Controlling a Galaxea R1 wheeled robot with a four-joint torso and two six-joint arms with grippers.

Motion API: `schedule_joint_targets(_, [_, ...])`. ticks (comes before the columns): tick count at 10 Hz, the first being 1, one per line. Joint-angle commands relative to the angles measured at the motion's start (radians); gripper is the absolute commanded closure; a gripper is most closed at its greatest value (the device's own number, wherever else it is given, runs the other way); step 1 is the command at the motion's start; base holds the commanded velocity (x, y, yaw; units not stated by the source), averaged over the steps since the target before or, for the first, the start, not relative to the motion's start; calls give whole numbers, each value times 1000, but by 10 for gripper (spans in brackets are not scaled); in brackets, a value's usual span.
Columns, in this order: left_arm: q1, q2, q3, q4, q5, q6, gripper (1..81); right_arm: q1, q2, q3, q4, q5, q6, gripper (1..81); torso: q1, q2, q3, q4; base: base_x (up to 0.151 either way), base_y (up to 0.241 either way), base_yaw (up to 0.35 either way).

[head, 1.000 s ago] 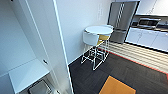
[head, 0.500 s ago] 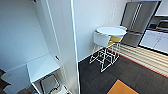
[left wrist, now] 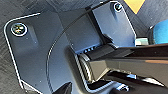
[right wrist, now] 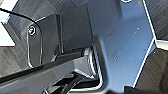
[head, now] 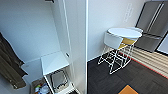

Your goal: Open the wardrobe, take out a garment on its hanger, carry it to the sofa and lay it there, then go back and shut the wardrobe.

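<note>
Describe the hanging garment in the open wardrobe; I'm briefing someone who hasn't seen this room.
Start at the tall white wardrobe, open in the head view. Inside, against its pale back wall, hangs a long dark olive-brown garment. It is the one dark, draped thing there, beside a white shelf with clutter beneath.

In your left wrist view you see your wide dark blue-grey base (left wrist: 37, 55) with pale edges, round fittings (left wrist: 18, 29) at its corners, and a thin black cable (left wrist: 57, 41) curving across it. Your right wrist view shows the same base and part of your dark arm.
</note>
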Motion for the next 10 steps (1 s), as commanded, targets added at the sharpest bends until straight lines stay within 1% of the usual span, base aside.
schedule_joint_targets(1, [-30,5,6,6,38,3,10,27,7,6,-6,-54,-7,10,0,0,0,0,0,0,300])
schedule_joint_targets(10, [-20,14,6,-4,38,3,10,24,8,-3,-6,-57,-9,10,0,0,0,0,0,0,301])
